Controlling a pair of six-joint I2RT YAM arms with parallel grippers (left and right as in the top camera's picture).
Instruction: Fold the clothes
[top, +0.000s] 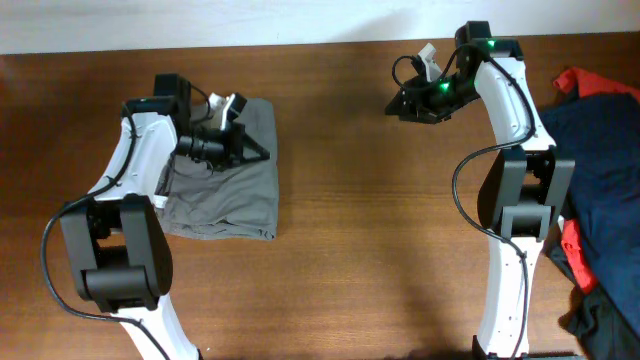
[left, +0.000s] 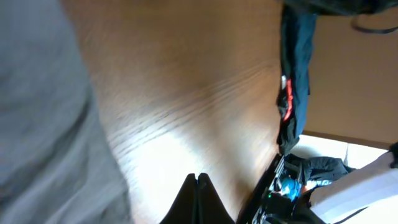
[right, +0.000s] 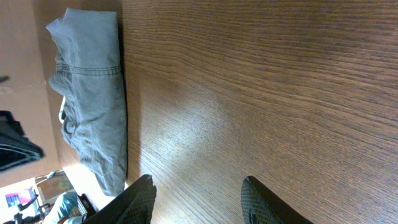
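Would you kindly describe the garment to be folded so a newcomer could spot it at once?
On the brown wooden table, look under the left gripper. There lies the grey-olive garment, folded into a flat rectangle. Unlike the navy blue garment and red cloth heaped at the opposite edge, it lies alone.

Grey-olive garment (top: 235, 195): one. Navy garment (top: 600, 180): one. Red cloth (top: 580, 80): two patches showing. Arms: two, left arm (top: 135, 160), right arm (top: 515, 100). Table (top: 350, 250): one.
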